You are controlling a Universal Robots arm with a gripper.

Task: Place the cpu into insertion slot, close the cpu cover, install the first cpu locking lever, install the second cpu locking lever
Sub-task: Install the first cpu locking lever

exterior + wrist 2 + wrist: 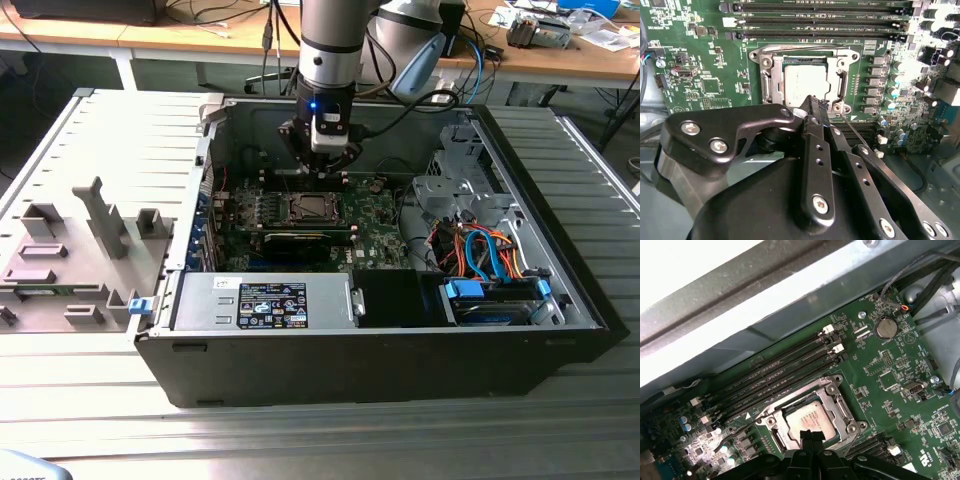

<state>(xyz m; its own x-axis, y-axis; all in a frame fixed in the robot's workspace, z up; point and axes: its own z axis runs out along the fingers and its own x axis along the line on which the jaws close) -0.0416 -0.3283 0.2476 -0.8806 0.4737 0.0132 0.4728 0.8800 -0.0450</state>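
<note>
1. Cpu (pixel 805 82): seated in insertion slot (pixel 837 400); cpu cover (pixel 769 75) lies closed around it.
2. Gripper (pixel 815 102): fingers pressed together, narrow, empty, tip at the socket's edge near a thin lever wire (pixel 855 132).
3. Step judged: lever installation; calls for hooking that wire precisely.

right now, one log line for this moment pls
stage: cpu seated in insertion slot | cpu cover down | tool at socket edge, holding nothing | board: green
</note>
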